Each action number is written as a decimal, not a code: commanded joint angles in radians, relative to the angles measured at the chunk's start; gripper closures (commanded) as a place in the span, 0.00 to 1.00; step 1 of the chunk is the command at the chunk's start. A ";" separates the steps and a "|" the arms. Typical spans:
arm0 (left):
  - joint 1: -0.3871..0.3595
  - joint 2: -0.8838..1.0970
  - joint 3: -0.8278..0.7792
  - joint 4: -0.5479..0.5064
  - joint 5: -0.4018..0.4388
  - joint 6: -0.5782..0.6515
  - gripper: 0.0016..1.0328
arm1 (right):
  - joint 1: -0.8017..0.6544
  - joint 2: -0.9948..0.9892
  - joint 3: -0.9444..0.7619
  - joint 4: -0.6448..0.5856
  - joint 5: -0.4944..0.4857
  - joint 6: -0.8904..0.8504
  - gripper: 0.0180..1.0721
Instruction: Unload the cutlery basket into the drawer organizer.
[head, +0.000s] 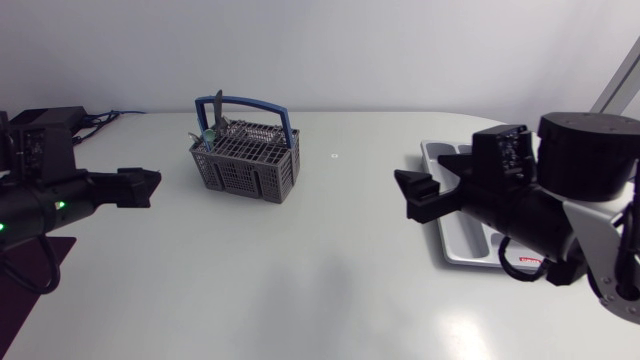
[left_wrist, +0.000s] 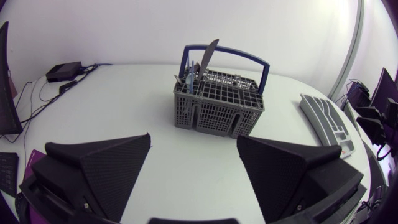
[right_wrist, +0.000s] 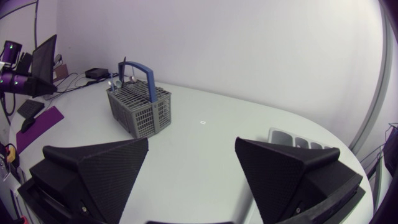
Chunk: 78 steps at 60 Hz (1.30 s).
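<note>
While looking down over the tabletop (head: 300, 290), finding the task not yet getting under way in any visible sense. Noting the cutlery basket (head: 247, 160) toward the far edge, left of the middle, sitting upright with its blue handle (head: 250, 101) raised. Making out a knife (head: 217, 106) and a few other pieces (spoons or forks, too small to tell) standing up at the basket's left end; not managing to tell anything about the contents of the remaining compartments. Placing the drawer organizer (head: 467, 243) at the right edge of the tabletop, well apart from the basket and partly hiding beneath the right arm (head: 560, 200). Finding no cutlery lying in its visible compartments. Seeing the left gripper (head: 153, 187) hovering over the near-left part of the tabletop, fingers spread apart, gripping nothing, pointing toward the basket. Seeing the right gripper (head: 408, 195) hanging just inward of the organizer, fingers likewise spread, nothing lying between them. Judging the whole job as lying ahead: reaching to the basket, lifting out each piece, carrying it across to the right edge, laying it in a fitting compartment. Expecting the knife, standing tallest above the rim, to be offering the easiest first grasp.
</note>
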 joint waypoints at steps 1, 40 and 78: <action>0.001 0.074 0.073 -0.014 0.028 -0.008 0.07 | 0.036 0.112 0.088 0.010 0.007 -0.014 0.05; -0.028 0.349 0.223 -0.045 0.040 0.352 0.06 | 0.020 0.843 0.863 -0.389 -0.247 -0.144 0.08; -0.039 0.433 0.254 0.009 0.132 0.403 0.07 | 0.022 1.310 1.398 -0.382 -0.376 -0.281 0.60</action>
